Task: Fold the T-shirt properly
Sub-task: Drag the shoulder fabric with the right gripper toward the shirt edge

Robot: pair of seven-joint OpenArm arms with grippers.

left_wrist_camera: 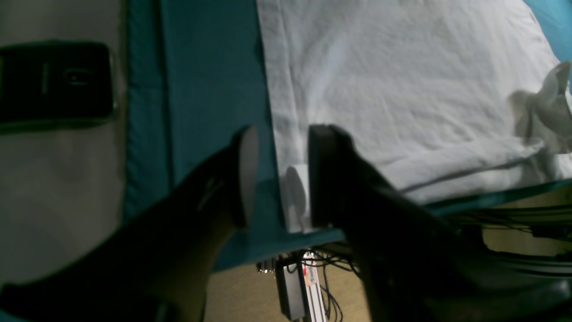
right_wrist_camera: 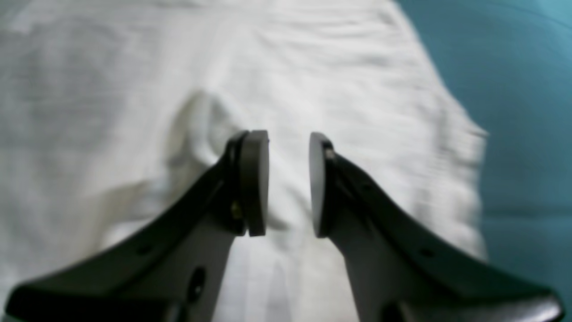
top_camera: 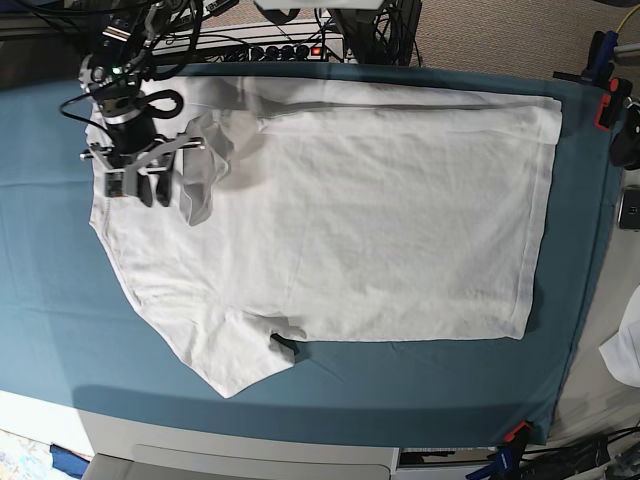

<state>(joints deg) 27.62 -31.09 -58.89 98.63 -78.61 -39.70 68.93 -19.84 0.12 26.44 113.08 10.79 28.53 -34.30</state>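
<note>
Both sets of jaws parted and gripping nothing, T-shirt spread on the teal cloth.

Right gripper (right_wrist_camera: 288, 183) first: its wrist view shows the two pads apart with only white T-shirt (right_wrist_camera: 277, 80) fabric below them, and a raised hump of cloth just left of the left pad. The base view adds what that close-up can't: this gripper (top_camera: 150, 190) hovers over the shirt's far-left corner, beside a bunched fold, while the T-shirt (top_camera: 380, 220) lies across the teal table cloth (top_camera: 60, 300). The left gripper (left_wrist_camera: 280, 176) appears in its own wrist view and partly at the base view's right edge, jaws open, straddling the shirt's hemmed edge near the table's edge, with a dark phone (left_wrist_camera: 56, 80) off the cloth.
</note>
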